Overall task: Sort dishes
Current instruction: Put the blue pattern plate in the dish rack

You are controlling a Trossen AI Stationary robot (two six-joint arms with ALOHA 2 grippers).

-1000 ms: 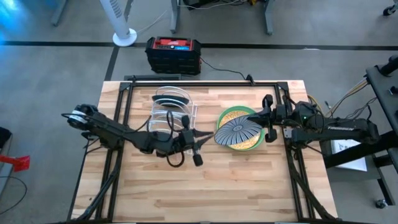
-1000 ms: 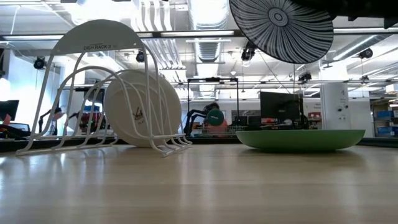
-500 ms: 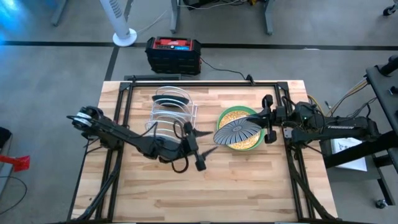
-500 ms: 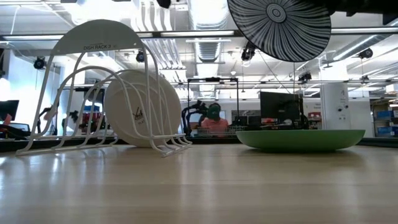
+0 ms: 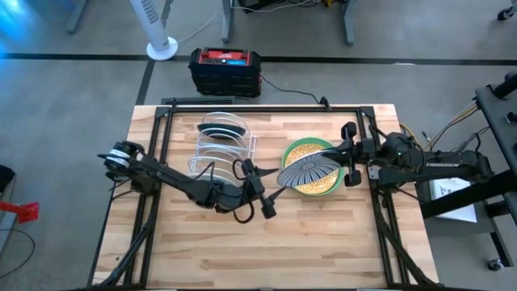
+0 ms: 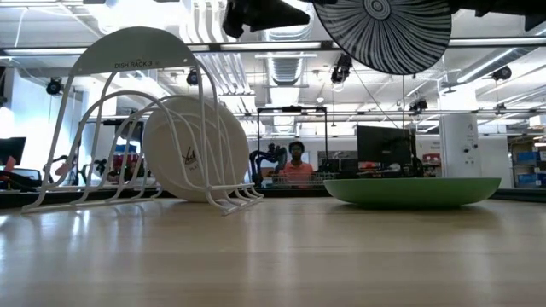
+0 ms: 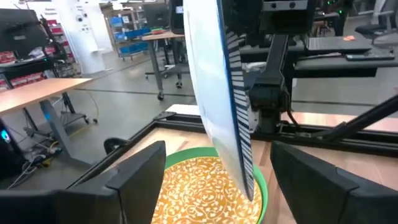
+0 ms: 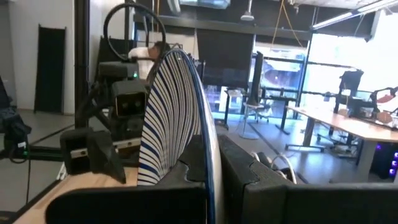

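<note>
**Striped plate held in the air between two grippers**

The white plate with blue lines (image 5: 309,169) was held on edge above the table (image 5: 323,242), clear of the wood. It was clamped at its rim by the right gripper (image 5: 349,150), whose fingers (image 8: 249,180) were pressed together on it. In the low view the plate (image 6: 381,32) was seen hanging well above the stack below.

The left gripper (image 5: 271,196) was positioned just beside the free edge of that plate, its fingers (image 7: 140,174) spread apart with the plate's edge (image 7: 227,93) seen between them. No contact between these fingers and the plate could be made out.

Below the raised plate, a yellow patterned plate (image 5: 304,149) was seen resting inside a light green plate (image 6: 412,189), both flat on the table's right half.

A white wire rack (image 5: 222,145) was stood on the left half of the table. A pale plate (image 6: 192,158) was seen upright in one slot, and a dark plate (image 5: 220,128) was stood in a slot towards the far end.

A person (image 6: 296,166) was visible in the room behind the table.
</note>
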